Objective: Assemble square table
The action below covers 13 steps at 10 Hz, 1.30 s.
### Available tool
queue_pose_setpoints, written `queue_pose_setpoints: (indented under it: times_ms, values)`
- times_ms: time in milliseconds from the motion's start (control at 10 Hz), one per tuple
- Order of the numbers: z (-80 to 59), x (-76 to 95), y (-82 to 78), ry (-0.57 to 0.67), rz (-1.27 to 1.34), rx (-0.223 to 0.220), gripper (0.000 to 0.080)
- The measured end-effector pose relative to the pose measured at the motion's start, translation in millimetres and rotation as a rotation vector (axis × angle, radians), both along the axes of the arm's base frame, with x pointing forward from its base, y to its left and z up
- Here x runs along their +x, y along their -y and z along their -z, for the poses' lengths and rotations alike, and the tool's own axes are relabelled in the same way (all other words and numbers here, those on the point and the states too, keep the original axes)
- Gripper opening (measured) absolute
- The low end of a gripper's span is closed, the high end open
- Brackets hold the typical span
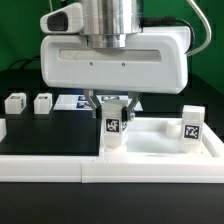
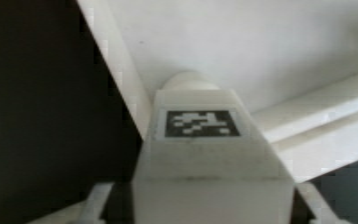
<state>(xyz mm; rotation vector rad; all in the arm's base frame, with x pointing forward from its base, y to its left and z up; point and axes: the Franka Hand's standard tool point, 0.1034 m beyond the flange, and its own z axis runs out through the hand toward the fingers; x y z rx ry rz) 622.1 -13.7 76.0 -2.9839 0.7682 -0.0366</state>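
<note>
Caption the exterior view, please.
Claw straddles an upright tagged leg at a corner of the tabletop; second leg stands nearby.

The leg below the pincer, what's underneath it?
The leg stands upright on the white square tabletop, near its corner on the exterior view's left. The contact itself, and any socket there, is covered by the leg.

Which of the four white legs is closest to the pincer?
The leg standing directly beneath the pincer; one other stands at the right, and two lie at the back left.
</note>
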Motion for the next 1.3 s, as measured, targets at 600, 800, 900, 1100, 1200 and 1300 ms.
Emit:
queue_pose_setpoints:
  times_ms: [600,800,900,1100,1200,1300]
  values:
    - [4.0,6.5,-7.5,-0.086,0.860,0.022,0.0291]
    - [3.8,6.1,-9.0,-0.111,1.109,0.020,0.0291]
    - [3.6,4.8,-10.1,-0.107,1.215,0.020,0.0291]
    - [3.4,1.3,-10.6,-0.104,1.243,0.018,0.0291]
    - [3.3,1.3,-10.5,-0.103,1.198,0.017,0.0291]
    - [-2.0,0.9,-9.8,-0.101,1.039,0.019,0.0465]
